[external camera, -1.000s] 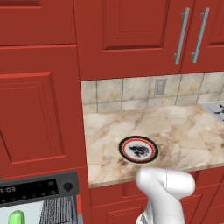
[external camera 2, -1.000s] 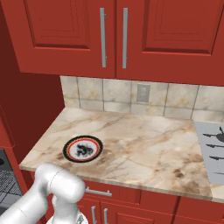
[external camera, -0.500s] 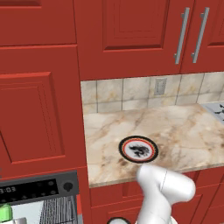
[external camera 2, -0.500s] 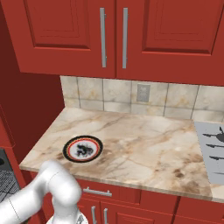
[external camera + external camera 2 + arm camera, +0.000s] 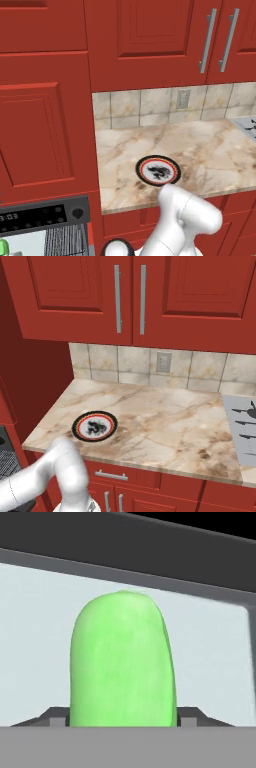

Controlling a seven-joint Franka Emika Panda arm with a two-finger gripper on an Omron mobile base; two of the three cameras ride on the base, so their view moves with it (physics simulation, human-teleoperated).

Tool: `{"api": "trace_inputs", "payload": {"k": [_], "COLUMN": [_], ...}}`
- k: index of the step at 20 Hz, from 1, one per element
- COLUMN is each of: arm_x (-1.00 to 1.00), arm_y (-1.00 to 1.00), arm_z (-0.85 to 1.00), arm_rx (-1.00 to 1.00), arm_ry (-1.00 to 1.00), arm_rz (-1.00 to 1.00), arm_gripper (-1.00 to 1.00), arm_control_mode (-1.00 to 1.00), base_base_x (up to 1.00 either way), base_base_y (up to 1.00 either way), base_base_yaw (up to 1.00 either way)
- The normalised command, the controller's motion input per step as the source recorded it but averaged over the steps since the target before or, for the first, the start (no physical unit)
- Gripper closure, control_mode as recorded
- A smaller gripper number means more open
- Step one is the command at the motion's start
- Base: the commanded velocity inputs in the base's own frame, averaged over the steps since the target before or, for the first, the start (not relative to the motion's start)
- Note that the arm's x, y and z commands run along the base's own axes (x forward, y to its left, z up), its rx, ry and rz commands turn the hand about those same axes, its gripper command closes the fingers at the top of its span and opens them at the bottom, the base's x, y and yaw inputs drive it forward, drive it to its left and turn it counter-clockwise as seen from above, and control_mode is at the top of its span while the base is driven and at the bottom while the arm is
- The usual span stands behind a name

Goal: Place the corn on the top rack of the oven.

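A round plate (image 5: 158, 170) sits on the marble counter (image 5: 210, 155).

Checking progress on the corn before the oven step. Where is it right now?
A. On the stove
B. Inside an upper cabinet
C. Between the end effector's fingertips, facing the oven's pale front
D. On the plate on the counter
C: the corn rises between the fingertips, while the plate holds none.

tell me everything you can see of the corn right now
The corn is a smooth, bright green oblong with a rounded tip, more like a husked cob than bare kernels. In the hand view it stands up between the jaws, whose dark tips flank its base, with the oven's pale front and dark panel behind it. In the left base view only a green sliver shows at the lower left edge, below the oven's control panel.
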Motion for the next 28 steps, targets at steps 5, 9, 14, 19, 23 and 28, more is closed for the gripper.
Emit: {"api": "trace_inputs", "payload": {"k": [5,9,14,19,23,28], "arm_x": [0.21,0.17,0.17,0.15,0.0,0.0], "arm_y": [0.28,0.11,0.06,0.0,0.0,0.0], "arm_z": [-0.05,-0.18,-0.17,-0.02,-0.11,-0.03], "arm_rx": [0.0,0.0,0.0,0.0,0.02,0.01], "arm_ry": [0.06,0.08,0.04,0.0,-0.01,0.0], "arm_rz": [0.0,0.0,0.0,0.0,0.0,0.0], "arm_gripper": [1.0,1.0,1.0,1.0,1.0,-1.0], "arm_control_mode": [-1.0,-1.0,-1.0,-1.0,-1.0,-1.0], "base_base_x": [0.0,0.0,0.0,0.0,0.0,0.0], "base_base_y": [0.0,0.0,0.0,0.0,0.0,0.0], "base_base_yaw": [0.0,0.0,0.0,0.0,0.0,0.0]}}
